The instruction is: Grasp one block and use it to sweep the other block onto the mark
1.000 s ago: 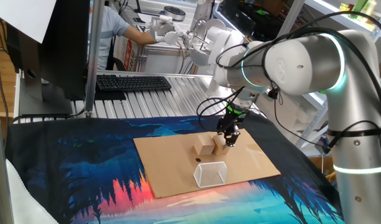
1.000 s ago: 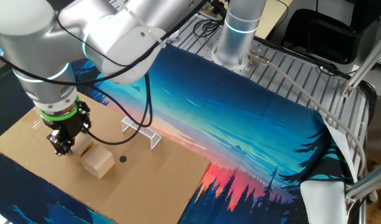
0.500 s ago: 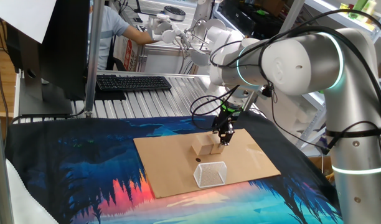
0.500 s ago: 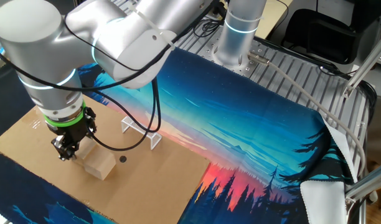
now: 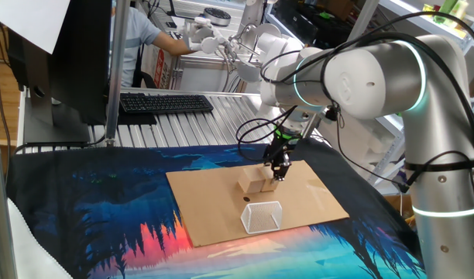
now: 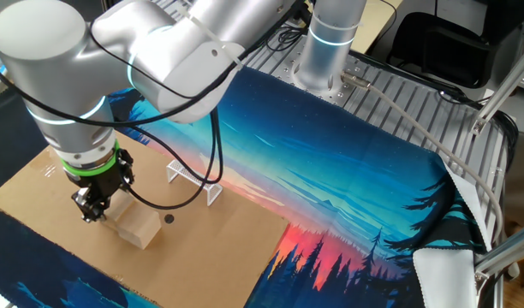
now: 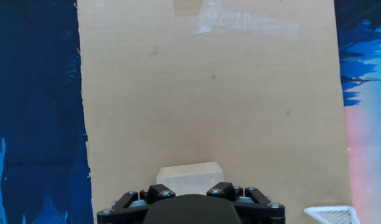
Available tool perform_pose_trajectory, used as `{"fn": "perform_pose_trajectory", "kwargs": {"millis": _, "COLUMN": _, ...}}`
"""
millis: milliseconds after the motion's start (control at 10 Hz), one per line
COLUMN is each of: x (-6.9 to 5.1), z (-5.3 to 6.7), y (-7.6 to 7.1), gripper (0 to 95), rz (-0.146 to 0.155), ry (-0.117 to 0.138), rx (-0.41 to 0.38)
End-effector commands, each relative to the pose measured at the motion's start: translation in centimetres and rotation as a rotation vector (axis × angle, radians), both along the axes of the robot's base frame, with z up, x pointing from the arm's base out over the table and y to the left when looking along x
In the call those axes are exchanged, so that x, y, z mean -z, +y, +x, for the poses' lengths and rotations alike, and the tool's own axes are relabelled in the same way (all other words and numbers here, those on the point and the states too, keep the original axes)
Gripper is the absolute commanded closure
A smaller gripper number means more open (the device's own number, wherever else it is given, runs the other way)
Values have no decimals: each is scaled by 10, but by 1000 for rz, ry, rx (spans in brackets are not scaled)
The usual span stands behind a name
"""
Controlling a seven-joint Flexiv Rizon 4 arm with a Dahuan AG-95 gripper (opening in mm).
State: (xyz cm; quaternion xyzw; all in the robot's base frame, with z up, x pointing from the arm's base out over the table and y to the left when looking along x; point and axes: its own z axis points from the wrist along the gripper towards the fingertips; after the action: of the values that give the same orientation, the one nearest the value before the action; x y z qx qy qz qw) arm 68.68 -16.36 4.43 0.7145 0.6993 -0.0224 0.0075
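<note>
Starting nearest in one fixed view: clear mesh box [image 5: 262, 216] at the cardboard sheet's [image 5: 214, 209] front edge, small dark mark [image 5: 246, 199] just behind it. Loose block [image 5: 252, 180] sits just beyond the mark, not on it. Gripper [image 5: 277, 172] stands upright against that block's right side, fingers closed on the second block [image 7: 189, 173], which shows pale just ahead of the jaws in hand view. Keyboard [image 5: 166, 102] lies far behind on the slatted table.
</note>
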Motion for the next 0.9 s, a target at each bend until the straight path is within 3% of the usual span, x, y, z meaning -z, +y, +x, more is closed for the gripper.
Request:
{"fn": "perform_pose_trajectory", "kwargs": {"millis": 100, "x": -2, "z": -1, "y": 3, "gripper": 950, "rz": 2, "ry": 1, "rx": 1}}
{"fn": "perform_pose_trajectory", "kwargs": {"millis": 900, "x": -1, "z": -3, "y": 19, "gripper": 950, "rz": -15, "ry": -1, "rx": 19}}
